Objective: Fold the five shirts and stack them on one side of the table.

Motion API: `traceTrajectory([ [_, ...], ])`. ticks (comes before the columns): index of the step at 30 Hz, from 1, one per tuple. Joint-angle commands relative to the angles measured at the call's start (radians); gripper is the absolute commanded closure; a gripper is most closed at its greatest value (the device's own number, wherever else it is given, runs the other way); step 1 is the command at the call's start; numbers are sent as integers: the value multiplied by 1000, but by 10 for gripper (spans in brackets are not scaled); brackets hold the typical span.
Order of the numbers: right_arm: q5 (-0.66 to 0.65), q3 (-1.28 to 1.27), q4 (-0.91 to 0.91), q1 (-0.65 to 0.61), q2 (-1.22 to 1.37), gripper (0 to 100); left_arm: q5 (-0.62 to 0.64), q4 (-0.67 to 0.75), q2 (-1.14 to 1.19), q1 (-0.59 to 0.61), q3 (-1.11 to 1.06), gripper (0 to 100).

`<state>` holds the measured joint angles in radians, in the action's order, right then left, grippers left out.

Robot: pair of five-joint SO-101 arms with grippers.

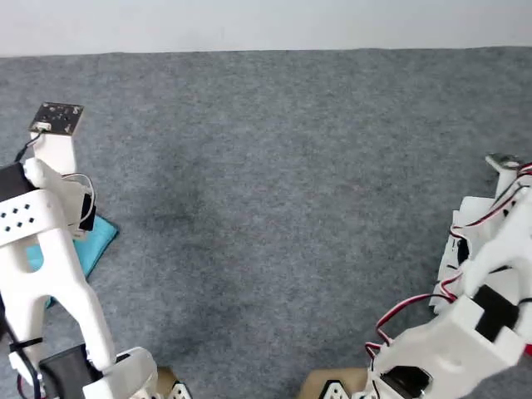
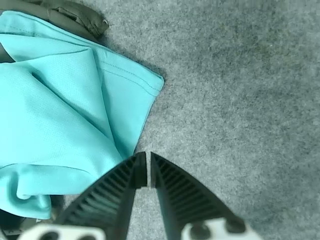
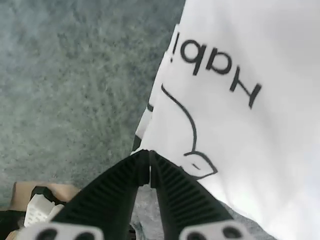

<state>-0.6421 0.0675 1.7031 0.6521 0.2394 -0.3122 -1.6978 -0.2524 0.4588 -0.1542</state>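
At the left edge of the bench (image 1: pixel 274 208) the turquoise shirt (image 1: pixel 98 237) is found, partly covered by the left arm (image 1: pixel 50 274). In the left wrist view it is seen lying on a dark garment (image 2: pixel 75 15), of which only a border shows beyond it. The turquoise shirt appears folded, so this side is judged to be the place of the stack. The left jaws are held together, with nothing between them. Their tips are placed over bare bench, just beside the nearest fold of the turquoise shirt, and the whole shirt lies to one side of them.

At the right edge of the bench the white shirt (image 3: pixel 240 100) with a dark printed drawing is found under the right arm (image 1: pixel 465 324). The right jaws are also pressed together and hold the edge of the white shirt. Their tips are placed just at the border of the white shirt. This border runs almost in line with the jaws, so the cloth lies to one side of them and the grey bench to the other.

The white shirt is judged to be the one now being handled. It is much nearer to the right arm, and the right jaws must be opened before the border can be let go.
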Motion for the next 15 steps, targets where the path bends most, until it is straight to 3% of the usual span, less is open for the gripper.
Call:
traceTrajectory([
  [1, -12, -114, -91, -4, -62, 989, 0, 17, -31, -5, 4, 977],
  [9, -11, -523, -501, -21, -62, 989, 0, 17, -31, -5, 4, 977],
  [15, -3, -483, -429, -21, -143, 989, 0, 12, -31, -5, 4, 977],
])
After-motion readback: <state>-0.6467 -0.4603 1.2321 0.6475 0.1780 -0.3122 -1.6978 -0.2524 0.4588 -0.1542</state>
